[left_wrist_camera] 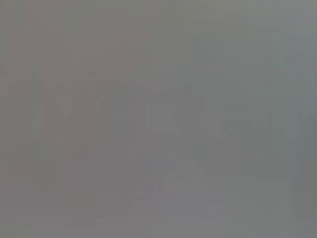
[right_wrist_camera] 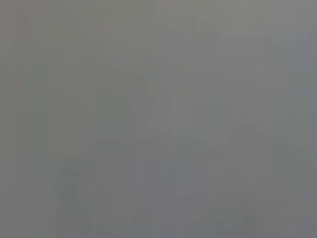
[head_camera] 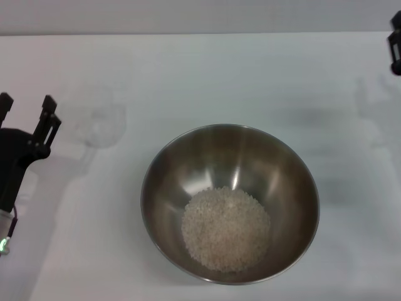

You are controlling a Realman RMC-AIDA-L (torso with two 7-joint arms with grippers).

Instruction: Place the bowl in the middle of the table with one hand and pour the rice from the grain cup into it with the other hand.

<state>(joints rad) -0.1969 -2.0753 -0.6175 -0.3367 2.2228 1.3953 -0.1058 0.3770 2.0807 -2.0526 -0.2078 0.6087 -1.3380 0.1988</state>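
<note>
The steel bowl (head_camera: 230, 202) stands in the middle of the white table (head_camera: 219, 75), near the front. A heap of rice (head_camera: 226, 228) lies in its bottom. The clear grain cup (head_camera: 100, 122) stands on the table to the left of the bowl, and looks empty. My left gripper (head_camera: 26, 108) is at the left edge, beside the cup and apart from it, fingers spread and empty. My right gripper (head_camera: 395, 44) shows only as a black part at the far right edge. Both wrist views are plain grey and show nothing.
Soft shadows of the arms fall on the table at the left and the far right. A pale wall runs along the table's far edge.
</note>
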